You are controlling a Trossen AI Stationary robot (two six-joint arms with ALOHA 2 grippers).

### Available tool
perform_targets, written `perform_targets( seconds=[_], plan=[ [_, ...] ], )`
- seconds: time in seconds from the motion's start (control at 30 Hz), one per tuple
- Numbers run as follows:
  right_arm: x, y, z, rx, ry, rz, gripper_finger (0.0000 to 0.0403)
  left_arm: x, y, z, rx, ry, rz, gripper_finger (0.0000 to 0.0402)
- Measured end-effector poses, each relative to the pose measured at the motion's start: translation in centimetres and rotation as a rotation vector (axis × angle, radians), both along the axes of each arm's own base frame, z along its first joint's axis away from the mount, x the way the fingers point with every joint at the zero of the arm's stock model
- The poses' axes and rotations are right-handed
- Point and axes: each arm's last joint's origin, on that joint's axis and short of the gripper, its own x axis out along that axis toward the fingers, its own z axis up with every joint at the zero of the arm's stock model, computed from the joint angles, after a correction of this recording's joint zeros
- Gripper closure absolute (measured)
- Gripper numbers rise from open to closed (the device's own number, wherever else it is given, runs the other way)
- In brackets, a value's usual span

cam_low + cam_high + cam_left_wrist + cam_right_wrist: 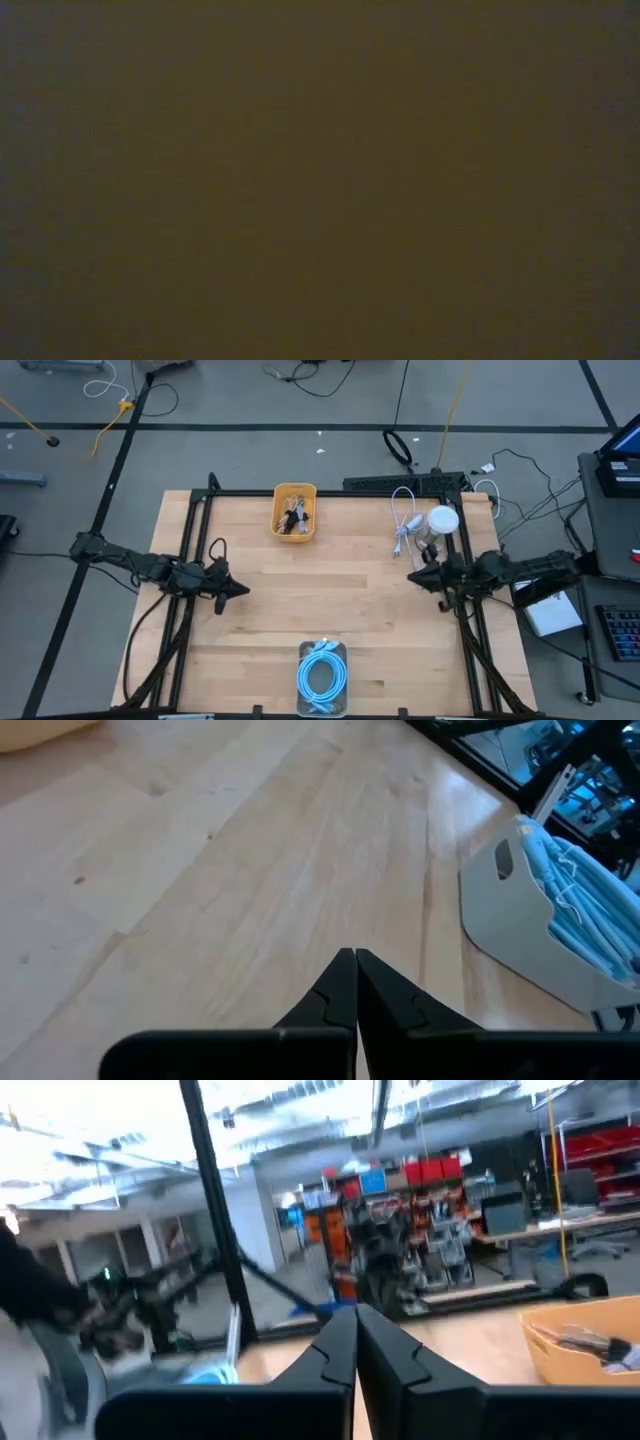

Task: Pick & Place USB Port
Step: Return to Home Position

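Note:
A yellow bin [294, 511] holding dark USB parts stands at the table's far edge; it also shows in the right wrist view [585, 1342]. A white bin [322, 676] of coiled blue cable sits at the near edge, seen too in the left wrist view [545, 915]. A white cable [404, 520] and a white round object [442, 521] lie at the far right. My left gripper [243, 589] [355, 958] is shut over bare wood at the left. My right gripper [412, 576] [356, 1316] is shut at the right, near the white cable. The low view is dark.
A black frame [330, 491] runs along the table's far edge and both sides. Bare wood [320, 585] spreads between the two grippers and between the two bins. Cables and a power strip lie on the floor beyond the far edge.

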Motion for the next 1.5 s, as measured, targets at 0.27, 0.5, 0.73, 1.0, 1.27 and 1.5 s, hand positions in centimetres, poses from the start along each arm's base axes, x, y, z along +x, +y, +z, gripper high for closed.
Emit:
perform_targets(
  seconds=[0.27,0.5,0.73,1.0,1.27,1.5],
  plan=[
    [0.2,-0.1,-1.5,-0.065,0.146,-0.034,0.0403,0.1,0.0,-0.2,0.066,0.024,-0.036,0.04],
    [0.3,-0.3,-2.4,0.018,0.251,-0.102,0.0402,0.3,-0.1,-0.4,0.134,0.039,-0.061,0.0379],
    [0.2,-0.3,-2.3,0.029,0.238,-0.102,0.0402,0.3,-0.1,-0.4,0.129,0.038,-0.059,0.0356],
    [0.2,-0.3,-2.3,0.029,0.238,-0.102,0.0399,0.3,-0.1,-0.4,0.13,0.038,-0.059,0.0344],
    [0.3,-0.3,-2.3,0.029,0.238,-0.102,0.0401,0.3,-0.1,-0.3,0.127,0.026,-0.058,0.0356],
    [0.3,-0.3,-2.3,0.029,0.238,-0.102,0.0401,0.4,-0.1,-0.2,0.126,0.02,-0.058,0.0358]
  ],
)
